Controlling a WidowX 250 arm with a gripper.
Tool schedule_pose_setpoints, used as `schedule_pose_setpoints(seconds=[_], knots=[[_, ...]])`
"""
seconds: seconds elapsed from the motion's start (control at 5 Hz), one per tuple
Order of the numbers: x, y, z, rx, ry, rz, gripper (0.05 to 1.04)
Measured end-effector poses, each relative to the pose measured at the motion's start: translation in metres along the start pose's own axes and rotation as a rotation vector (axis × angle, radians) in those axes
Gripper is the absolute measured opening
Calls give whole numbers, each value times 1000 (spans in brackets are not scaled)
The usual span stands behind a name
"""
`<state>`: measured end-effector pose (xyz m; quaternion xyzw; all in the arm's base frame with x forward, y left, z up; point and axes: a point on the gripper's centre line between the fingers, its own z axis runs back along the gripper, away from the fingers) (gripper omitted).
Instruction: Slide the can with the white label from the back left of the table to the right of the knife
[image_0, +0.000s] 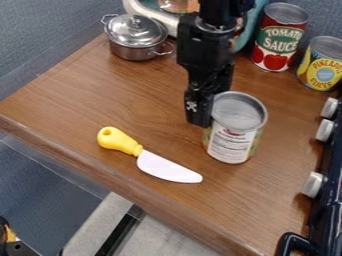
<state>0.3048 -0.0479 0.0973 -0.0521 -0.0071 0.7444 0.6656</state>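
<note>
While the black pincer (200, 116) hangs right beside the near can (232, 135), at its left in the view, can't tell if it's spread, pressed together or pinching the rim. Can looks about upright on the wooden table (100, 92), right of center. Progress: pincer is at the can; no clear lift, any shift looks undone. Knife (150, 157), yellow handle, white blade, lies flat front-left of can, nearest clutter. Stove knobs (314, 184) limit room on the right. Lidded pot (137, 37) back left, tomato can (279, 37) and pineapple can (322, 64) back right, crowding that side.
</note>
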Motion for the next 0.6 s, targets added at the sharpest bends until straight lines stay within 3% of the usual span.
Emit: schedule_pose_setpoints(seconds=[0.2,0.4,0.6], knots=[[3,0,7,-15,-10,-4,1001],[18,-7,40,-83,-14,22,1001],[18,-8,43,-94,-10,27,1001]])
